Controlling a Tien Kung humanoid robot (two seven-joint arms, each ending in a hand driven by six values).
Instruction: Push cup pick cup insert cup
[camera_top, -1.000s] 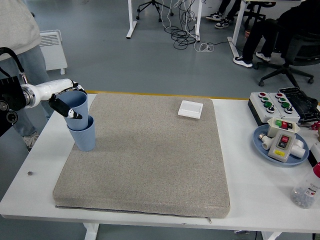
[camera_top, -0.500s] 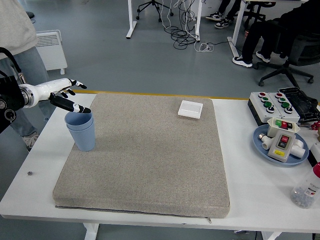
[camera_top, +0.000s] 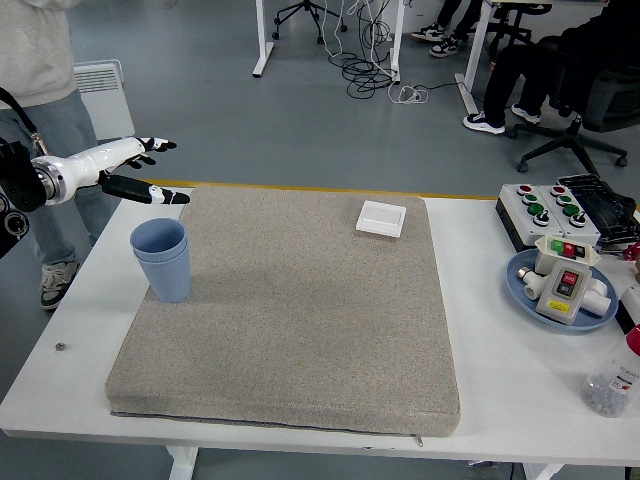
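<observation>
Since the earlier frame the left robot hand (camera_top: 118, 168) has lifted up and away from the cups (camera_top: 162, 259); its fingers are spread and hold nothing. The cups stand nested, upright, on the left part of the grey mat (camera_top: 290, 310). The mat covers the white counter (camera_top: 480, 300). Beyond lies grey floor (camera_top: 300, 110), with a person (camera_top: 45, 90) at far left.

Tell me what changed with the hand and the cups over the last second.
The left hand let go of the upper cup, which dropped deeper into the lower cup. The hand then opened and rose up and away, and now hovers clear of the stack. The nested cups stayed at the mat's left edge; the white box and everything on the right did not move.
</observation>
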